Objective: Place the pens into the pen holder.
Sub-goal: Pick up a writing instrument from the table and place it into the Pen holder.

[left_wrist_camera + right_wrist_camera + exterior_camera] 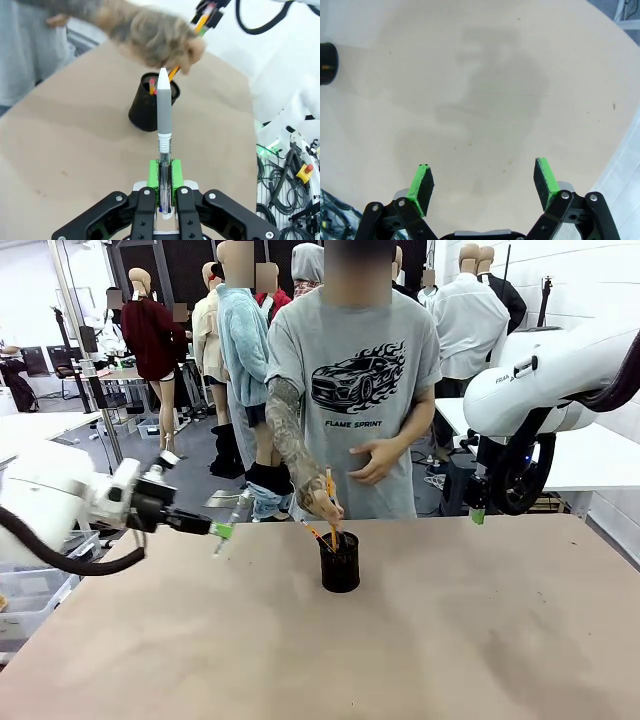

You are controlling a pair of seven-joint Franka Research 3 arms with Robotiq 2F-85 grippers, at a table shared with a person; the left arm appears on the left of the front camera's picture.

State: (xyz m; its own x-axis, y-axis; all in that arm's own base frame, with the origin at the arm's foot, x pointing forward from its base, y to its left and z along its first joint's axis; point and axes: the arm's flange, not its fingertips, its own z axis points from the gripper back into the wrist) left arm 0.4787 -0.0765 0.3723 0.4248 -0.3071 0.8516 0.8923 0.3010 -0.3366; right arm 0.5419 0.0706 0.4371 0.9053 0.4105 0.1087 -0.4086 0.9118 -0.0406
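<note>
Left fingers (pixel 164 172) shut tight on a white-and-grey pen (pixel 164 110), over the left side of the tabletop (pixel 480 640) near its far edge. Long axis of the pen in line with the fingers in the left wrist view, pointed tip leading straight toward the pen holder (pixel 145 107); thin, slanted and blurred in the front view. Pen holder upright near the middle of the tabletop, toward the far edge, ahead of the pen tip and clearly apart from it; seemingly nearer the left fingers than the right. Directly above its mouth, a person's hand (pixel 325 502) gripping an orange pencil (pixel 329 483), lower end inside the pen holder; probably in the way of any approach. Right fingers (pixel 478 512) spread wide and empty, above the far edge toward the right corner. Hard to make out: the hand, smeared in the left wrist view and covering the far rim; the number of sticks already inside; the pen holder itself, cut off at the picture edge in the right wrist view.
</note>
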